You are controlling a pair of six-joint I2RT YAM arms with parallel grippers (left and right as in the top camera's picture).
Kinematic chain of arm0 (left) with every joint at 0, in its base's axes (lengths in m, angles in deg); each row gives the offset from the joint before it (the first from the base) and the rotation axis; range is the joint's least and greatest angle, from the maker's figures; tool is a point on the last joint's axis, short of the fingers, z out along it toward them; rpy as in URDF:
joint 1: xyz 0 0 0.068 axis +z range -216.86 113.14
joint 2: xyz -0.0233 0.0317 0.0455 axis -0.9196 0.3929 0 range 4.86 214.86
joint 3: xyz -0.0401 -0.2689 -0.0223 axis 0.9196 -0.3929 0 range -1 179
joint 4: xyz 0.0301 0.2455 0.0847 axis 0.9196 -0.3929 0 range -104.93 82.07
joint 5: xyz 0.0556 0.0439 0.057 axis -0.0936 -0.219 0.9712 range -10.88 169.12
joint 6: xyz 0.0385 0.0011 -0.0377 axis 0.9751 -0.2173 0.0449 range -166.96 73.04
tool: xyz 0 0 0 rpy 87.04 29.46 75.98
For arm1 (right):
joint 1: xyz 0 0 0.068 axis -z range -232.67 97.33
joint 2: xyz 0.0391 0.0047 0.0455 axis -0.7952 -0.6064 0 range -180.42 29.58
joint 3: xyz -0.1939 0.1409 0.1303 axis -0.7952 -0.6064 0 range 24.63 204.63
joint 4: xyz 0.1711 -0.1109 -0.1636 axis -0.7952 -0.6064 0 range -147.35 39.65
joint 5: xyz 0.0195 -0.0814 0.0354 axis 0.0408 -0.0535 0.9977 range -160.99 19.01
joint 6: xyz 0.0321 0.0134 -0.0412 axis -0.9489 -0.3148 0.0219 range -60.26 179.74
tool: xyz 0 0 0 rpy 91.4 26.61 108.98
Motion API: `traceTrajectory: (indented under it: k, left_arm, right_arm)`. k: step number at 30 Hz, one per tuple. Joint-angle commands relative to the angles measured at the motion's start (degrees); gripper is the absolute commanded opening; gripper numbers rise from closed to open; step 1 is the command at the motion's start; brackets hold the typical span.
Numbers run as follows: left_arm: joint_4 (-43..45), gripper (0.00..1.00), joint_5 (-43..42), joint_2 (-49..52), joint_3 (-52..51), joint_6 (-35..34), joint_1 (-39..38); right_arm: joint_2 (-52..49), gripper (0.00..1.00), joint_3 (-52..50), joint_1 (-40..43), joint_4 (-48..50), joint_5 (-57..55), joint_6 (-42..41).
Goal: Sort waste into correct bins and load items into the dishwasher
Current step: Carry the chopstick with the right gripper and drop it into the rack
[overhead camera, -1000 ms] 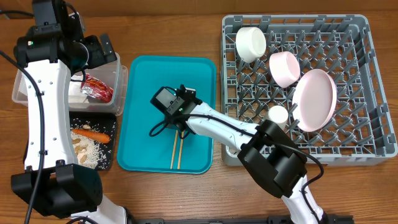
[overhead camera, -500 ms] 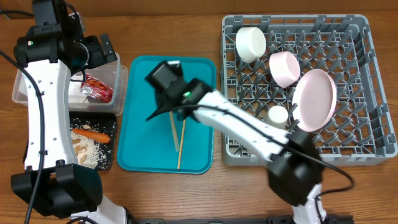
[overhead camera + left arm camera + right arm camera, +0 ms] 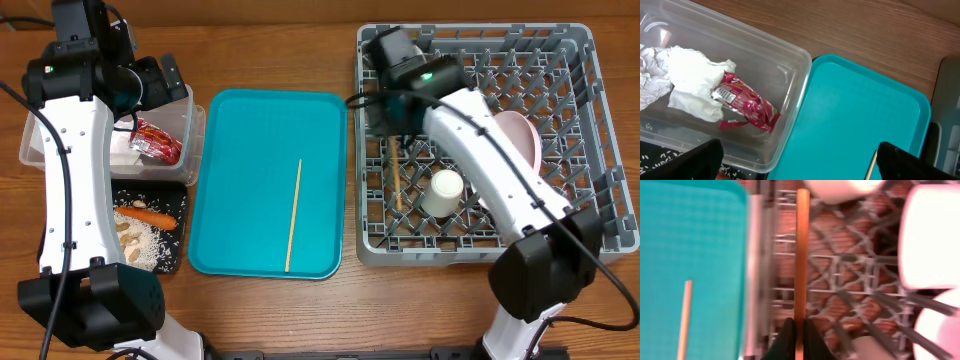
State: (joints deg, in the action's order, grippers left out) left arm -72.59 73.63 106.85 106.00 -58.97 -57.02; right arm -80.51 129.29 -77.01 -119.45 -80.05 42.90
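Overhead: fixed above, facing straight down, far enough back to take in the whole table (image 3: 270, 50), including clear tub (image 3: 197, 120), black tray (image 3: 178, 195), teal tray (image 3: 240, 180) and dish rack (image 3: 470, 35).

Left wrist: close, tilted down over the clear tub's corner and the teal tray's near side. The left gripper (image 3: 800, 152) frames the lower corners.

Right wrist: very close and blurred, sighting along the gripped chopstick (image 3: 801, 255) from the right gripper (image 3: 798, 326), across the dish rack's left wall.

Shared by all three: teal tray, loose chopstick (image 3: 293, 215).

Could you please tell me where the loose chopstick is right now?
Overhead, the chopstick lies alone on the teal tray, in its half nearer the rack.
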Motion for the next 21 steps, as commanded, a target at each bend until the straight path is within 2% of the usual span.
traceTrajectory:
  k: [1,10,18,21]
  left_arm:
    - [0.17,1.00,0.39,-1.18,1.11,-0.42,-0.13]
    - [0.17,1.00,0.42,-1.18,1.11,-0.42,-0.13]
    - [0.17,1.00,0.39,-1.18,1.11,-0.42,-0.13]
    - [0.17,1.00,0.39,-1.18,1.11,-0.42,-0.13]
  right_arm:
    - [1.53,0.04,-1.27,2.12,0.00,0.13,2.12]
    - [1.36,0.04,-6.29,3.50,3.02,0.09,5.14]
    - [1.20,0.04,-6.84,3.85,3.82,0.13,5.09]
    - [1.14,0.08,-6.84,3.85,3.85,0.13,5.07]
